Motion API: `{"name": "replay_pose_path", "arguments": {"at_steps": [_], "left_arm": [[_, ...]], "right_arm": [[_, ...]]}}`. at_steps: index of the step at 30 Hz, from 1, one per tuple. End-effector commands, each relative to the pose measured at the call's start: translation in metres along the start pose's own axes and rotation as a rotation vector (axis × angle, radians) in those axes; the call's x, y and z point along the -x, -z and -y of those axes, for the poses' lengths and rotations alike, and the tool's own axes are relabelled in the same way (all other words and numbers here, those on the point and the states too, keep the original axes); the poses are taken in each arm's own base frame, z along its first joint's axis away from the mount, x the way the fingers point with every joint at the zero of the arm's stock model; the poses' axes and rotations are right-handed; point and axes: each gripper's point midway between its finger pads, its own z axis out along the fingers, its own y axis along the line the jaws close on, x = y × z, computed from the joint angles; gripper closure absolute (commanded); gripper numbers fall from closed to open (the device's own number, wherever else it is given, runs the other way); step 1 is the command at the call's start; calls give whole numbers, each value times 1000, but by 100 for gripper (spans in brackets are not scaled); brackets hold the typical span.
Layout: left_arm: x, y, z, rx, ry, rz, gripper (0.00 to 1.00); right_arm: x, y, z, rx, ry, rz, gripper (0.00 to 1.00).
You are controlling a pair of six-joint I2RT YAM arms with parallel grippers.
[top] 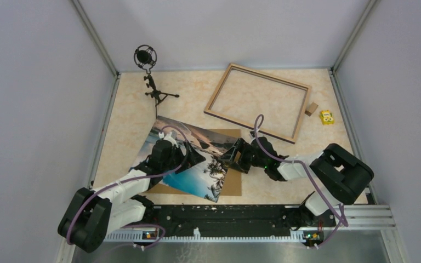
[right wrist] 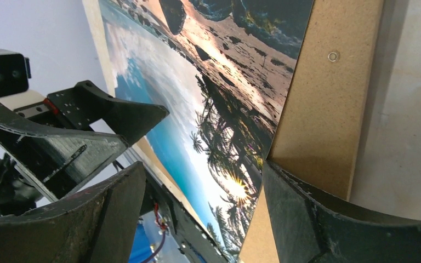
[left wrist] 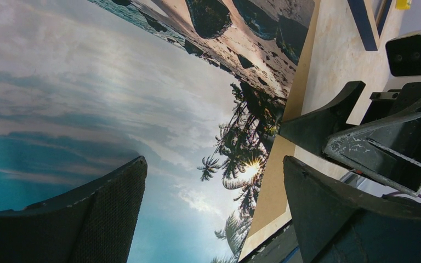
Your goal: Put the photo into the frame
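Note:
The photo [top: 197, 164], a glossy print of turquoise water, palms and cloudy sky, lies askew on the brown backing board [top: 233, 183]. My left gripper [top: 189, 156] hovers over the print's middle, open; in the left wrist view [left wrist: 214, 181] the photo [left wrist: 115, 98] and a strip of the board show between its fingers. My right gripper [top: 234, 156] stands open at the print's right edge; its wrist view [right wrist: 203, 186] shows the photo [right wrist: 197, 93] edge and board [right wrist: 318, 109] between the jaws, nothing clamped. The frame [top: 301, 109], light wood side up, lies apart at the back right.
A microphone on a small tripod [top: 148, 71] stands at the back left. A small wooden block [top: 311, 108] and a yellow toy [top: 325, 116] sit right of the frame. Grey walls close in the table on three sides.

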Motion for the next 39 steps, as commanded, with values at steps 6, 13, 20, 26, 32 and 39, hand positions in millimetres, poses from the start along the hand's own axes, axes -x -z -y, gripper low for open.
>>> {"name": "replay_pose_path", "arguments": {"at_steps": [6,13,20,26,32,39], "left_arm": [[-16,1,-27,85,4,-34,3],[-14,1,-25,79,-13,-30,3],[-14,1,-26,90,-8,-35,2],[-13,3,-26,80,14,-8,3],[-13,3,-26,79,10,-8,3],[-13,4,-26,76,8,-5,3]], "right_arm": [[1,-7,-30,182,-12,1,24],[-2,-1,-18,123,20,1,22],[-54,14,4,-78,139,-163,18],[-116,16,-8,-37,115,-268,18],[-144,6,-19,-9,56,-247,20],[-156,1,-5,-32,3,-211,24]]}}
